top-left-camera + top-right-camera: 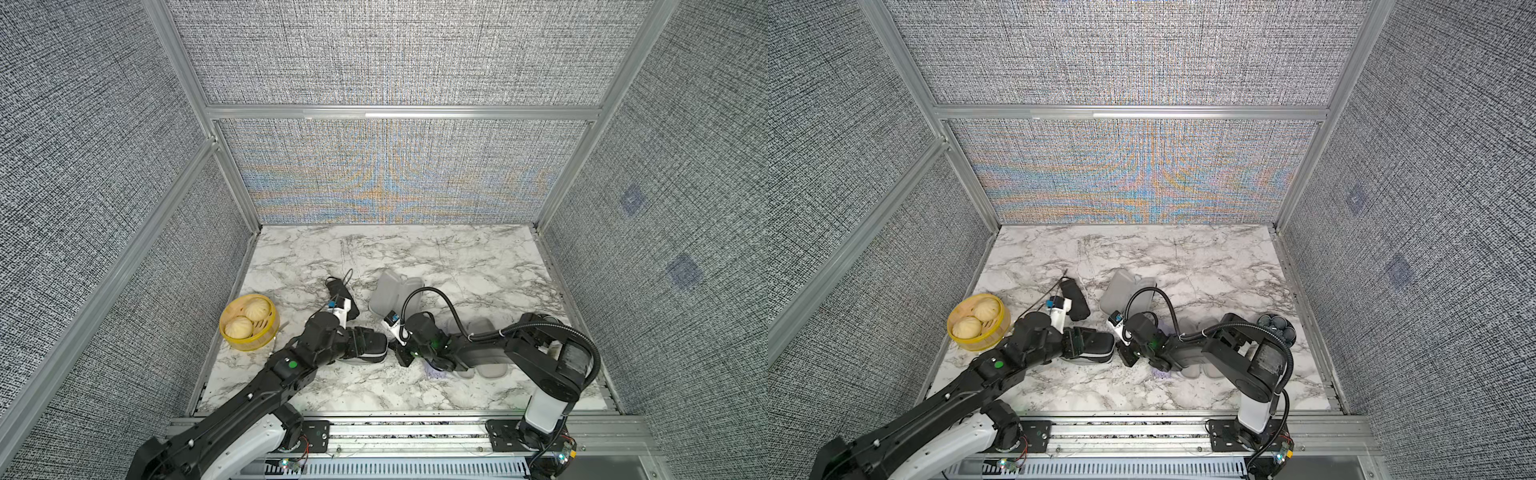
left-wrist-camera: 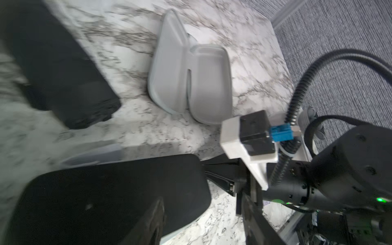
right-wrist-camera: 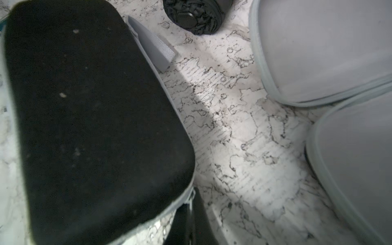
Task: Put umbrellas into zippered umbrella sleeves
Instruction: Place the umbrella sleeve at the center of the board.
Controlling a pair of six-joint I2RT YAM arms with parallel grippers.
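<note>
Low in the middle of both top views, the closed black sleeve (image 1: 378, 345) lies flat on the desk (image 1: 457, 257) with its black shell up. Its long axis runs left to right across the frame, and the rounded free end points right.

The left arm (image 1: 286, 370) stretches in from the lower left, and the left jaws hover above that shell. They do not clamp it, but how wide they stand I cannot tell, because the wrist picture is smeared.

From the right, the right arm (image 1: 552, 361) reaches across. The right jaws are pressed fully together, tips right at the sleeve's zip edge (image 3: 184, 201) at that rounded end. Whether they pinch anything there is hidden.

Up and to the left, a black umbrella (image 1: 345, 297) lies on the marble, outside any sleeve. It slants from upper left to lower right, with its wrist loop at the upper end.

Just right of it, an open sleeve (image 1: 392, 293) lies spread with its grey lining up, both halves running roughly top to bottom. Another open sleeve (image 1: 478, 328) lies under the right arm, lining up too. A yellow basket (image 1: 249, 343) of buns sits at the far left.
</note>
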